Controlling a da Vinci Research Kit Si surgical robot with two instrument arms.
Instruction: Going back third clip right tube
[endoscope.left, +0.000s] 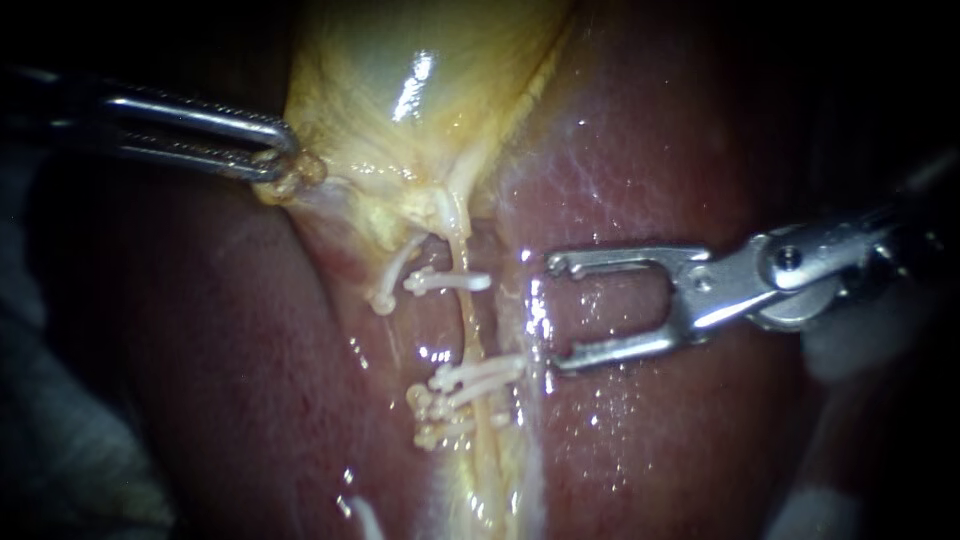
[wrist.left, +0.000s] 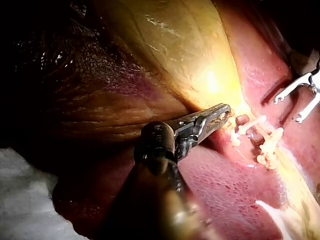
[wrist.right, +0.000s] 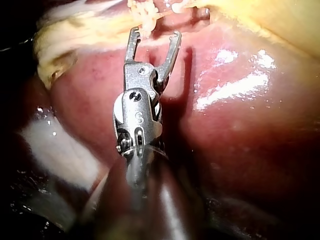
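white clips (endoscope.left: 468, 384) clustered across the pale right tube (endoscope.left: 469, 328)

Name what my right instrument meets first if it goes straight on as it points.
Probably the clips on the tube, just ahead of the right instrument's open jaws; depth is unclear.

Slender steel instruments: two, the left instrument (endoscope.left: 280, 160) and the right instrument (endoscope.left: 555, 315).
White plastic clips (endoscope.left: 447, 282): two standing apart, plus a lower bunch too crowded to count.
Pale yellowish tube (endoscope.left: 468, 322): one clearly seen.
Yellow glistening gallbladder (endoscope.left: 400, 70): one.
Dark red liver (endoscope.left: 650, 430): one.
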